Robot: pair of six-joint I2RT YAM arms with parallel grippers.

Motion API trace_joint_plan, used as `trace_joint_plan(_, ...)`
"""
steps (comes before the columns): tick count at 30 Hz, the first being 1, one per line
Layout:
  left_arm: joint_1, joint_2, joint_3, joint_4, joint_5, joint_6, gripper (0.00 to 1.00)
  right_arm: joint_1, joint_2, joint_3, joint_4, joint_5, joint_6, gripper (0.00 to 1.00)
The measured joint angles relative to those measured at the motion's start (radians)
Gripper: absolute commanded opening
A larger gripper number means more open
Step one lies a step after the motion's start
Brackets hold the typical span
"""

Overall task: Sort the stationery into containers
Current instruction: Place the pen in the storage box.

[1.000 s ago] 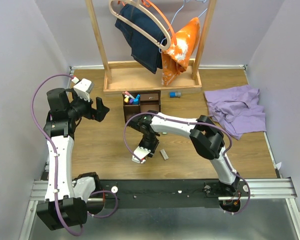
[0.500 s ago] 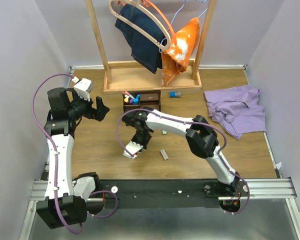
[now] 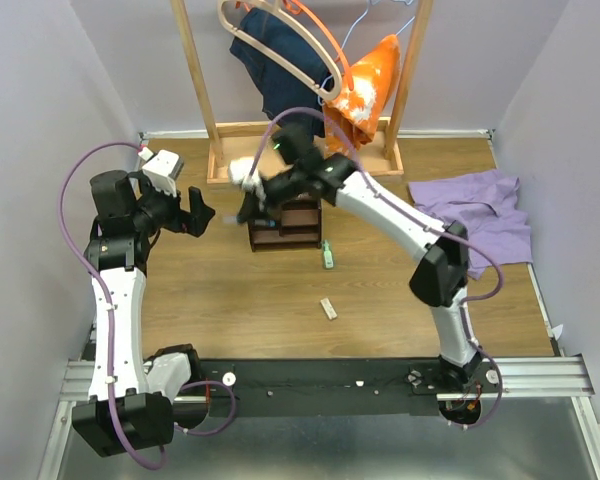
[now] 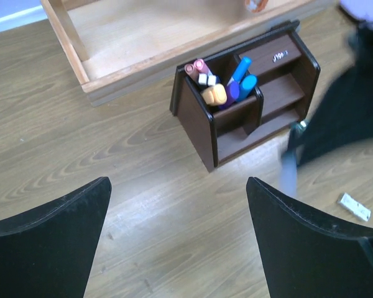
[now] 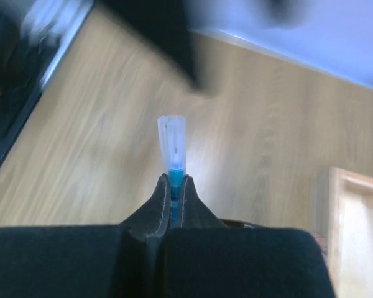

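My right gripper [image 5: 172, 183] is shut on a thin white pen [image 5: 172, 146] with a blue tip under a clear cap. In the top view this gripper [image 3: 250, 212] hovers at the left end of the dark brown organizer [image 3: 290, 225]. Its upright slots [image 4: 221, 93] hold several coloured markers. A green highlighter [image 3: 327, 255] lies on the table just right of the organizer. The beige eraser [image 3: 328, 308] lies nearer the front. My left gripper [image 3: 205, 215] stands open and empty, left of the organizer, above bare wood [image 4: 177, 186].
The light-wood clothes rack [image 3: 300, 160], with jeans and an orange garment hanging on it, stands right behind the organizer. A purple cloth [image 3: 475, 215] lies crumpled at the right. My right arm [image 3: 380, 205] stretches across the table's middle.
The right jaws closed on the pen in front of the organizer, then the arm swung up and back to the organizer's left end. The left arm stayed still.
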Motion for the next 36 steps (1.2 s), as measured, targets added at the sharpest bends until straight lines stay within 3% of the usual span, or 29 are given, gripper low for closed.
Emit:
trace_joint_plan(3,0.000,0.000,0.000,0.029,-0.003,-0.031,0.99,-0.138,-0.073,-0.212,0.541,-0.110,0.550,0.01)
trace_joint_plan(6,0.000,0.005,-0.001,0.063,-0.003,-0.061,0.99,-0.247,-0.058,-0.301,0.929,-0.113,0.934,0.01)
trace_joint_plan(8,0.000,0.016,-0.001,0.076,-0.003,-0.074,0.99,-0.294,-0.032,-0.322,1.125,-0.108,1.112,0.01)
trace_joint_plan(11,0.000,0.049,0.000,0.084,-0.003,-0.087,0.99,-0.303,-0.004,-0.338,1.329,-0.105,1.249,0.01)
trace_joint_plan(19,0.000,0.121,0.002,0.080,-0.003,-0.089,0.99,-0.267,0.010,-0.389,1.603,-0.103,1.321,0.01)
trace_joint_plan(27,0.001,0.166,0.004,0.082,-0.003,-0.085,0.99,-0.272,0.013,-0.586,1.740,-0.069,1.161,0.01)
trace_joint_plan(36,0.003,0.215,0.014,0.084,-0.003,-0.081,0.99,-0.279,0.057,-0.595,1.850,-0.020,1.085,0.01)
